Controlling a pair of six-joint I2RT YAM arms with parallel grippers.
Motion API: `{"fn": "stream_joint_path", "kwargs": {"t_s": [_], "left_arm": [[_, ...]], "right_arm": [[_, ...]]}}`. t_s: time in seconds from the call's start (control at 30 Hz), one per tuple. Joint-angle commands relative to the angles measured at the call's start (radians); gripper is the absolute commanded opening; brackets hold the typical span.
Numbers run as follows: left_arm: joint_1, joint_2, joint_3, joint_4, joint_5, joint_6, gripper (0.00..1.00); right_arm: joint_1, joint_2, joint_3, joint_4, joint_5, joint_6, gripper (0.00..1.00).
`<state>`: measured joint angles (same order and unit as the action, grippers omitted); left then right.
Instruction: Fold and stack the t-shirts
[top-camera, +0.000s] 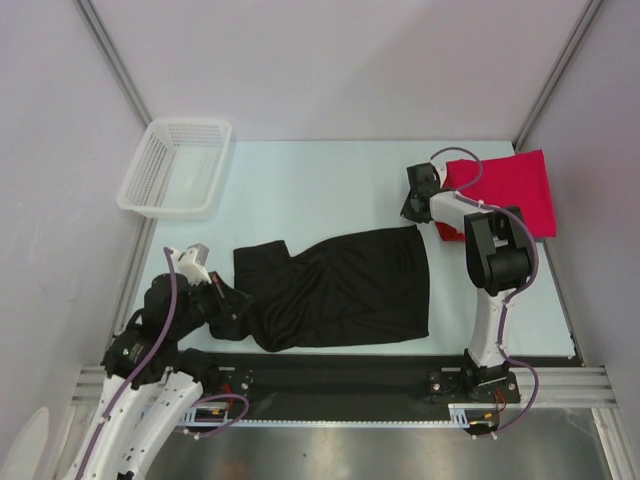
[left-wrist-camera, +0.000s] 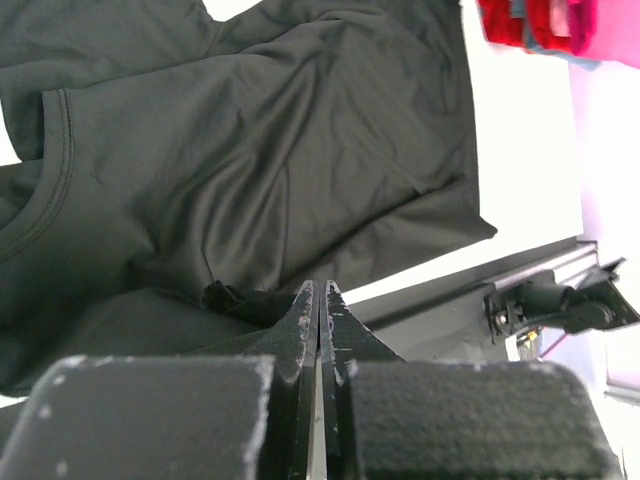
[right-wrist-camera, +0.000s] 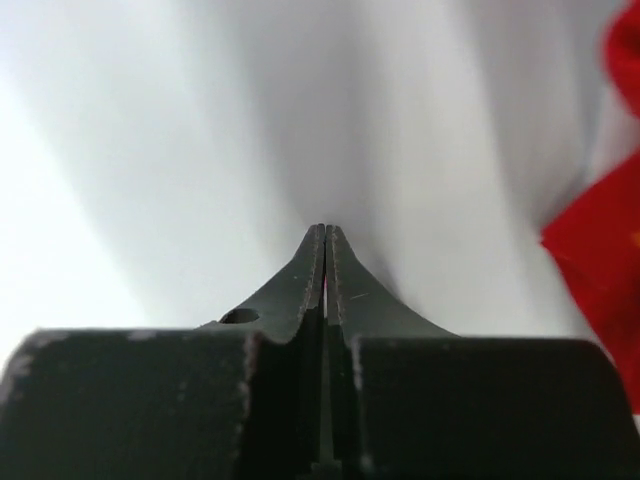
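A black t-shirt (top-camera: 340, 285) lies spread out and wrinkled across the middle of the table, and it fills most of the left wrist view (left-wrist-camera: 250, 150). My left gripper (top-camera: 245, 298) is high above the shirt's left edge, jaws shut (left-wrist-camera: 320, 292) with no cloth showing between them; a small bunch of black fabric sits just left of the tips. Folded red t-shirts (top-camera: 515, 190) lie at the back right. My right gripper (top-camera: 410, 212) hangs between the black shirt's far right corner and the red pile, shut (right-wrist-camera: 326, 232) and empty, with red cloth (right-wrist-camera: 600, 260) at its right.
A white mesh basket (top-camera: 175, 165) stands at the back left corner. A black rail (top-camera: 330, 370) runs along the near table edge just below the black shirt, also seen from the left wrist (left-wrist-camera: 470, 290). Walls close in on the left, back and right.
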<state>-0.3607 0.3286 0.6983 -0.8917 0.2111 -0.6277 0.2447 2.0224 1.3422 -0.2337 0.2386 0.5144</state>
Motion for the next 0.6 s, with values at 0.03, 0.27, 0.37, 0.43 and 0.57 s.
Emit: {"fn": "stream_joint_path", "kwargs": {"t_s": [0.03,0.27,0.37,0.43,0.57], "left_arm": [[-0.003,0.087,-0.02,0.155,-0.032,-0.04,0.0],[-0.003,0.083,-0.029,0.166,0.01,-0.041,0.0],[-0.003,0.037,-0.043,0.143,-0.002,-0.04,0.0],[-0.003,0.023,-0.039,0.126,-0.009,-0.038,0.0],[-0.003,0.013,-0.023,0.091,-0.006,-0.027,0.0]], "right_arm": [[-0.002,0.003,0.093,-0.019,-0.1,-0.016,0.0],[-0.002,-0.047,0.078,-0.104,-0.027,-0.066,0.57],[-0.005,-0.063,0.025,-0.099,-0.007,-0.073,0.57],[-0.004,-0.077,-0.003,-0.081,-0.002,-0.074,0.57],[-0.002,-0.1,-0.072,-0.055,-0.009,-0.079,0.58]]}}
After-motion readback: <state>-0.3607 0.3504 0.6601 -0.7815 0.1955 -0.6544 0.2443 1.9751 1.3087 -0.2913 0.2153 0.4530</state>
